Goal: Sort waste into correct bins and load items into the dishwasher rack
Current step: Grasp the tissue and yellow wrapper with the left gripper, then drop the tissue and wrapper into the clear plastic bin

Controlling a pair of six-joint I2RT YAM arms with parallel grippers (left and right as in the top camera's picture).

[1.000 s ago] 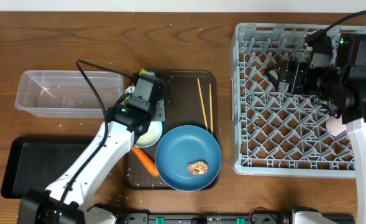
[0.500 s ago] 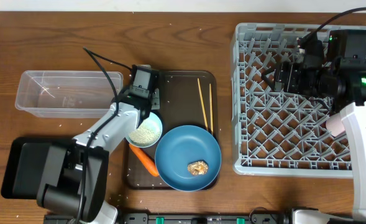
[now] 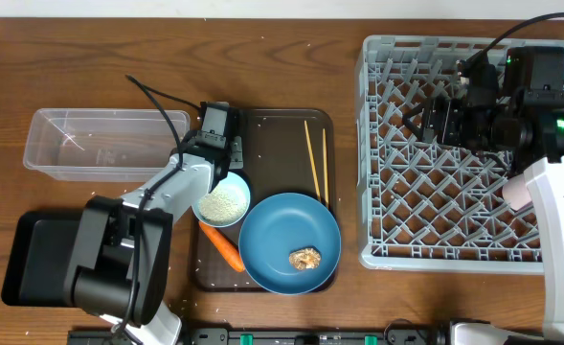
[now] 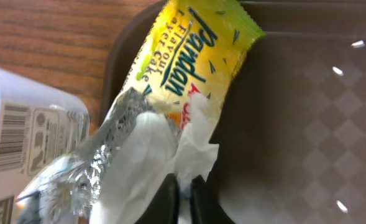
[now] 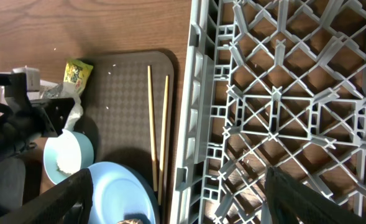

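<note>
Left wrist view, item one: your left gripper [image 4: 184, 196], its fingers drawn almost together on the lower fringe of the crumpled white paper [image 4: 151, 155]. The foil [image 4: 86, 171] is at the paper's 9 o'clock and the yellow-green wrapper [image 4: 192, 56] at its 12 o'clock. All three lie bunched on a corner of the brown serving tray [image 4: 294, 124].

Item two: your right gripper [image 5: 176, 177], fingers wide apart and empty, hovers over the dishwasher rack [image 3: 377, 144].

Step in hand, by judgement: waste sorting, with the dry litter gripped but not lifted.

Next move: raise it gently and watch whether the foil and wrapper come up with the paper. The clear tub [image 3: 104, 144] is near, at 9 o'clock from the gripper; the black tray [image 3: 33, 254] is at 7 o'clock. Which bin takes litter cannot be read here.

Outstanding: rice in the light blue bowl [image 3: 222, 201], carrot [image 3: 224, 247], food lump [image 3: 306, 257] on the blue plate [image 3: 272, 230], chopsticks [image 3: 315, 158].
</note>
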